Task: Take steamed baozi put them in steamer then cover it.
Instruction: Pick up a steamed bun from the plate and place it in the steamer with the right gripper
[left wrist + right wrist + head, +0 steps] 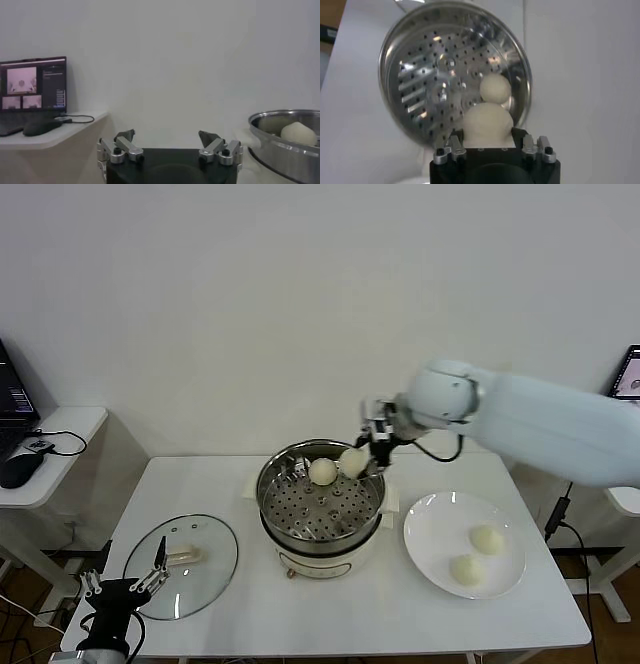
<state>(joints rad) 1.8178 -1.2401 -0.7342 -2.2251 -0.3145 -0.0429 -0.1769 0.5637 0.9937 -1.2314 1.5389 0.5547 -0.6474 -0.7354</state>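
The left hand (158,569) waits raised at the near left corner of the desk (200,479), its fingers spread wide and holding nothing. Just ahead of it the cover (185,569) lies flat on the desk, cream handle up, untouched; putting it on is the last step and is not yet due.

Further right, the steamer (320,514) stands at the desk's middle on its white base, open. One baozi (322,472) already rests on the perforated tray, toward the far side. The right hand (372,446) hovers over the steamer's far right rim, its fingers narrowed onto a second baozi (487,125); in the right wrist view that bun sits between the fingers, with the tray and the first bun directly beyond it. It appears to be on the point of being set down rather than already resting on the tray.

Beyond the right hand, toward the right edge, the white plate (430,529) carries the last two baozi (486,539), (466,570), side by side and apart. So, judged from here, one bun is placed, one is in delivery, two remain, then the lid.

Most of the tray on the near side of the right hand is bare, so there is room for the rest. The steel wall is the edge to clear on each entry and exit, and the plate lies close beside the steamer, leaving a short open path between them.
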